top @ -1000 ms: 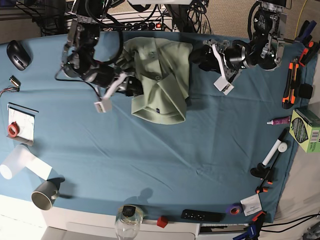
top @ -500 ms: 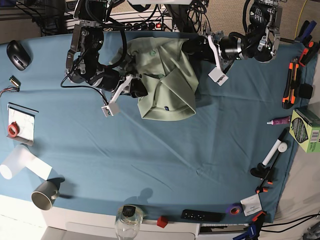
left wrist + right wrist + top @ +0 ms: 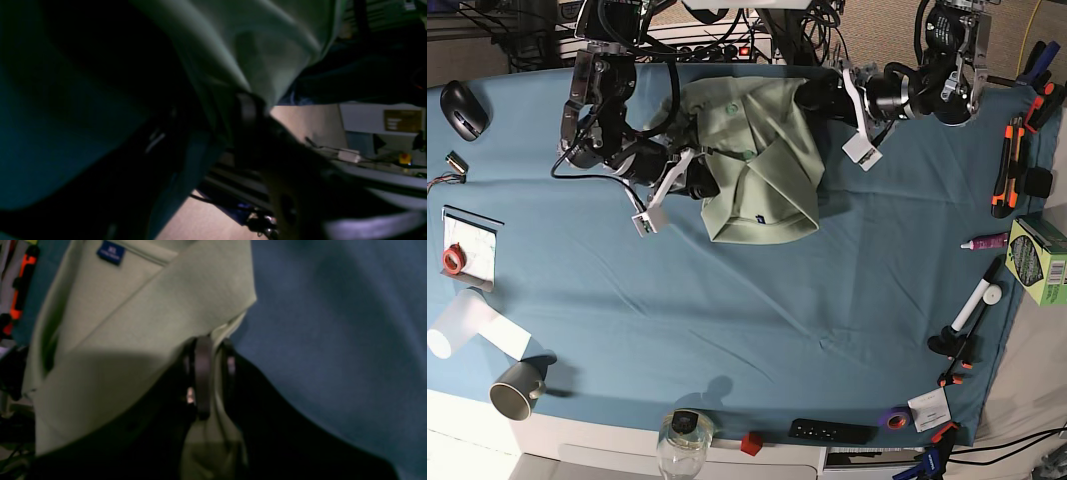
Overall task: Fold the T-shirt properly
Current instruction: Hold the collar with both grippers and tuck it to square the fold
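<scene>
The pale green T-shirt (image 3: 762, 150) lies bunched in a rough fold at the back middle of the blue table cloth (image 3: 727, 300), its dark label (image 3: 758, 215) near the front hem. My right gripper (image 3: 702, 183) is at the shirt's left edge. In the right wrist view it (image 3: 215, 366) is shut, with a fold of the T-shirt (image 3: 133, 323) pinched between its fingers (image 3: 201, 373). My left gripper (image 3: 810, 97) is at the shirt's back right corner. The dark left wrist view shows cloth (image 3: 260, 43) running down between its fingers (image 3: 247, 110); whether they clamp it is unclear.
A black mouse (image 3: 462, 108) lies far left. A grey mug (image 3: 517, 388), a white roll (image 3: 467, 325), a glass jar (image 3: 684, 440) and a black remote (image 3: 830, 432) line the front. Orange-handled tools (image 3: 1012, 170), a green box (image 3: 1039, 260) and a marker (image 3: 977, 305) sit at right.
Both arms have moved in onto the shirt, which shifted a little to the right and bunched. The right gripper has closed on the left edge; the left gripper's fingers have narrowed.
</scene>
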Motion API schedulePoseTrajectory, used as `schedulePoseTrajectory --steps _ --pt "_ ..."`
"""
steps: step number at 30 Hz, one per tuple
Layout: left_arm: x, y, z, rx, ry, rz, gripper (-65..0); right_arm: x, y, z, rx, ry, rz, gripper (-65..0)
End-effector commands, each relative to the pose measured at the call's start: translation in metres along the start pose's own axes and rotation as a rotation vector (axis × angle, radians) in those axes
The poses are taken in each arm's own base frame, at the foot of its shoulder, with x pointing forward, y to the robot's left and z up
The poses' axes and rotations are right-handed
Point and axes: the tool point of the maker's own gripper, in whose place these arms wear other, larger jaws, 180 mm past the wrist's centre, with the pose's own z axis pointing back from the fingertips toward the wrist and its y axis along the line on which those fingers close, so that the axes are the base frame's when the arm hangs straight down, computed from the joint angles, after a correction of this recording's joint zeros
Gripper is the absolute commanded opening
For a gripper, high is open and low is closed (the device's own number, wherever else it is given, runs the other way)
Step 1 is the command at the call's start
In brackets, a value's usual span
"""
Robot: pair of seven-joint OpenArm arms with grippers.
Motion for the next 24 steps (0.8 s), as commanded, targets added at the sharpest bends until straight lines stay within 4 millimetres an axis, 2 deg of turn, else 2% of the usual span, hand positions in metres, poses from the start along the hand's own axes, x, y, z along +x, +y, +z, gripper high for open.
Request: schedulePoseTrajectory --steps 1,8,13,18,21,24 --pt "0.002 0.003 0.003 0.02 0.001 -0.02 -46.2 -0.001 -0.014 0.003 -0.071 0.033 0.025 -64.3" --pt "0.003 0.004 0.003 0.027 -0.002 -0.02 -46.2 -0.002 -0.022 0.004 -0.119 0.043 0.017 -64.3" --pt "0.003 0.022 0.005 0.123 0.007 -0.009 -48.0 -0.002 -0.022 0.004 -0.119 0.042 0.017 -64.3" --pt "0.008 0.043 0.019 0.208 -0.018 0.024 -54.0 -0.002 -0.022 0.005 -0.118 0.04 0.017 -64.3" --pt "0.014 0.053 0.031 0.238 -0.054 0.048 -54.1 0.001 -0.021 0.006 -0.118 0.031 0.023 -64.3" --pt "0.021 0.048 0.041 0.177 -0.103 0.068 -52.2 0.006 -0.02 0.008 -0.118 0.019 0.031 -64.3"
